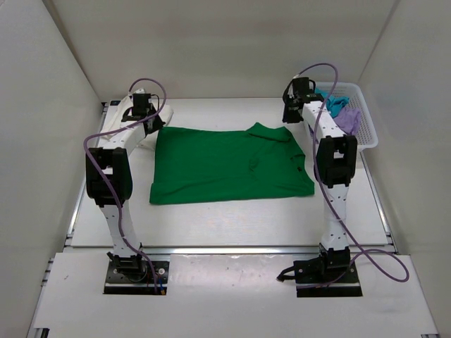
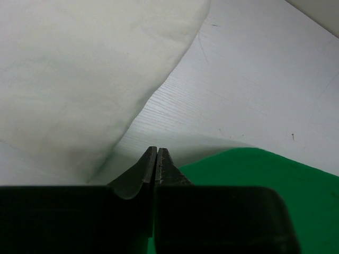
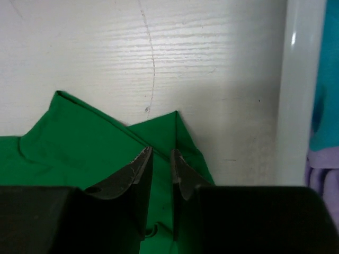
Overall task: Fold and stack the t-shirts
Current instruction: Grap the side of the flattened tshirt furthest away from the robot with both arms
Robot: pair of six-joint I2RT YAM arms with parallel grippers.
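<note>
From above, the bright green t-shirt lies spread flat in the middle of the table, with one sleeve turned up at its 1 o'clock corner. The cream-white t-shirt is bunched at 10 o'clock from it, partly under the left arm. The left gripper hangs over that cream cloth, and its jaws cannot be made out from this height. The right gripper sits at 1 o'clock of the green shirt, just beside the white lattice basket, which stands at 2 o'clock. The teal t-shirt and the lilac t-shirt lie crumpled together in the basket.

In the left wrist view, the left gripper has its jaws closed on the edge of the green t-shirt. The cream-white t-shirt fills the 10 o'clock part of the view, the green t-shirt shows at 4 o'clock, and bare table lies between them.

In the right wrist view, the right gripper has its jaws a narrow gap apart over a folded corner of the green t-shirt. A crease of the cloth runs into the gap, but it is not pinched. At 3 o'clock stands the basket wall, with teal and lilac cloth behind it.
</note>
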